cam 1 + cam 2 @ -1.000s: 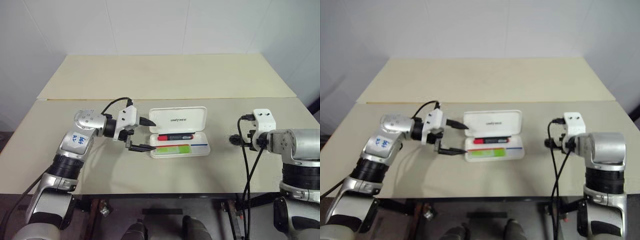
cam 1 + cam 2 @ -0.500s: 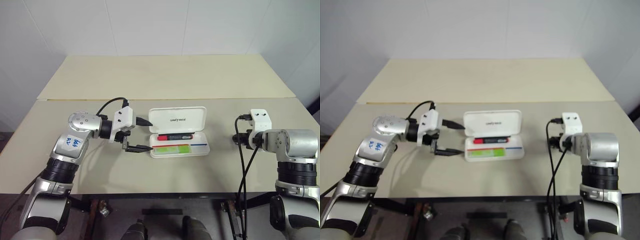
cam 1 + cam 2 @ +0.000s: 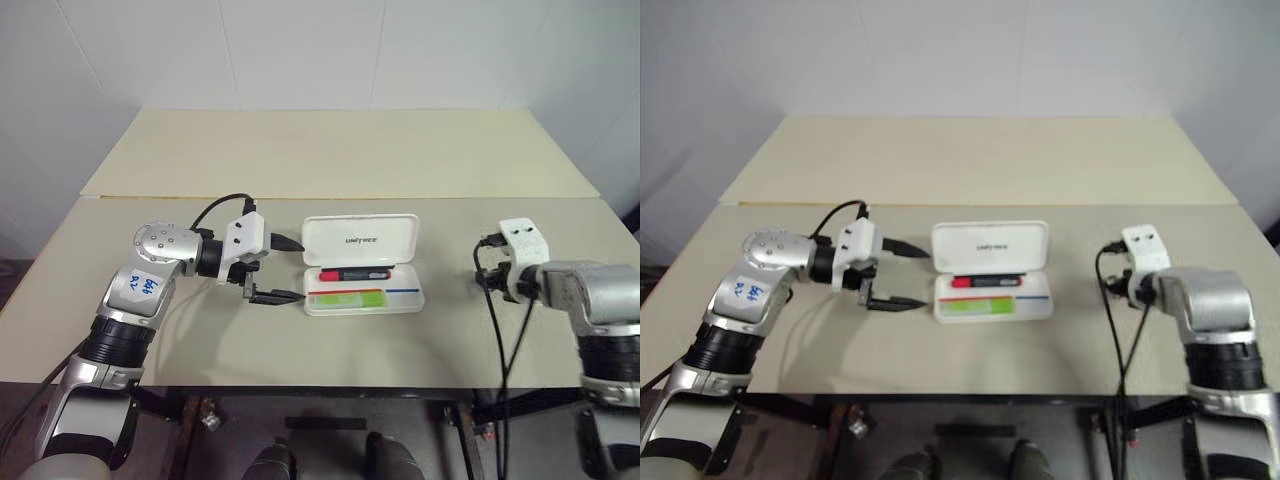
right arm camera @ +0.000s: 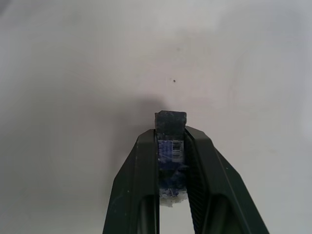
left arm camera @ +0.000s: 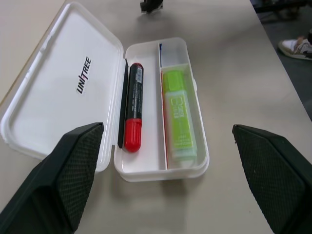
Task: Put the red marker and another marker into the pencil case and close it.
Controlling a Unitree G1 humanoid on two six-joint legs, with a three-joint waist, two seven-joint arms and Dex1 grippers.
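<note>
The white pencil case [image 3: 412,304] lies open in the middle of the table, its lid [image 5: 63,87] folded flat towards the back. Inside it lie the black marker [image 5: 132,119] with its red cap, along the hinge side, and the lime-green highlighter [image 5: 179,117], along the front side. My left gripper [image 3: 289,270] is open at the case's left end, one finger beside the lid and one beside the tray, touching neither. My right gripper [image 4: 171,134] hovers over bare table at the right, shut on a small dark block [image 4: 170,119].
The cream table [image 3: 330,150] stretches far behind the case, with a seam [image 3: 150,197] running across it. White walls close off the back and sides. Black cables [image 3: 500,330] hang from my right wrist over the table's front edge.
My right gripper has shut and its wrist has rolled. My left gripper stays open at the case's left end. The case and both markers have not moved.
</note>
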